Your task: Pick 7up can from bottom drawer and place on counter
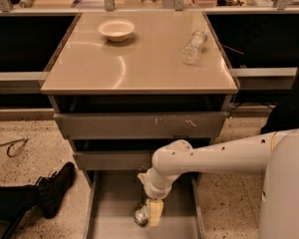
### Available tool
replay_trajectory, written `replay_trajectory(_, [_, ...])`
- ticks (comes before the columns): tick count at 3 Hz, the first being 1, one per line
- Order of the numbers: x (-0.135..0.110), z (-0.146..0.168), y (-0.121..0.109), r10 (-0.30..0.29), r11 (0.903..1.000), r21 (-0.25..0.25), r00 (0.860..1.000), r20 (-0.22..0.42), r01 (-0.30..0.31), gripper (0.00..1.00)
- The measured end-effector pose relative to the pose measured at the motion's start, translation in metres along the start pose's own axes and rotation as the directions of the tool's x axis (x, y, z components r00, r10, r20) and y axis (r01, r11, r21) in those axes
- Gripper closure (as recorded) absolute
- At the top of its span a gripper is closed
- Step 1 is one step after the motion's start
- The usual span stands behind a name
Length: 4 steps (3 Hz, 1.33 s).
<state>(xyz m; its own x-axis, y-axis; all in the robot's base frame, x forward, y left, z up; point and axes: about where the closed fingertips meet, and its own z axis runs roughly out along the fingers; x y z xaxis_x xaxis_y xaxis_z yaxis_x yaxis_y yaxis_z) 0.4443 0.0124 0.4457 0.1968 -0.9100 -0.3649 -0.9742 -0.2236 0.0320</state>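
Camera view findings: the 7up can (140, 216) is recorded on the floor of the bottom drawer (114, 203), at 6 o'clock in the frame and close to the lower edge. It is seen tilted, with its silvery end turned toward the camera. The gripper (150, 213) is pointed downward into the drawer, and the can is found pressed against it at the gripper's 9 o'clock side, partly covered by the pale yellow tip. Whether the jaws are spread or pinching the can cannot be told.

The white arm (214, 158) is noted entering from 3 o'clock and bending down at its wrist above the can. The bottom drawer is observed pulled out fully toward the camera.

Two grey drawers (139, 125) with scratched fronts are logged above it, each slightly ajar. The counter (139, 68) is seen at 12 o'clock from the can. On it, a white bowl (116, 29) is placed at 11 o'clock and a clear plastic bottle (194, 47) is laid on its side at 1 o'clock, well apart.

A black boot (55, 190) is recorded on the speckled floor (20, 173) at 9 o'clock from the drawer.
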Motion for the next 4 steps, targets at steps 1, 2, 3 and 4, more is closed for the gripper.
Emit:
replay_trajectory(1, [-0.002, 0.028, -0.003, -0.034, 0.9994, 0.002, 0.998, 0.053, 0.034, 0.00])
replay_trajectory(2, [-0.002, 0.096, -0.011, -0.119, 0.9927, 0.038, 0.981, 0.151, 0.114, 0.00])
replay_trajectory(3, [0.003, 0.156, -0.009, -0.162, 0.9863, 0.065, 0.960, 0.227, 0.151, 0.00])
replay_trajectory(4, [0.003, 0.174, 0.004, -0.159, 0.9874, 0.039, 0.957, 0.245, 0.154, 0.00])
